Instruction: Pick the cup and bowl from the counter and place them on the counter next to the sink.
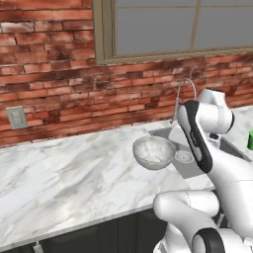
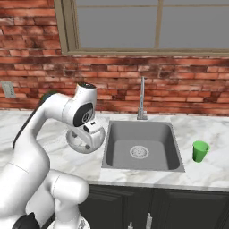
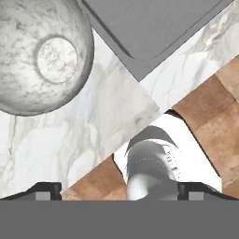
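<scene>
The pale speckled bowl (image 1: pixel 154 152) (image 2: pixel 77 144) (image 3: pixel 39 56) stands upright on the white marble counter (image 1: pixel 74 173) (image 3: pixel 107 116), just left of the sink (image 2: pixel 120 145) (image 3: pixel 149 28). My gripper (image 2: pixel 93 139) (image 3: pixel 121 191) hangs open above the counter's front edge, beside the bowl, with nothing between its fingers. In the right base view the hand covers part of the bowl. The small green cup (image 2: pixel 200 151) (image 1: pixel 250 141) stands upright on the counter to the right of the sink, far from the gripper.
A thin metal faucet (image 2: pixel 142 100) (image 1: pixel 184 89) rises behind the sink basin against the brick wall. A wall outlet (image 1: pixel 17 117) sits at the left. Brown floor tiles (image 3: pixel 214 107) show past the counter's edge.
</scene>
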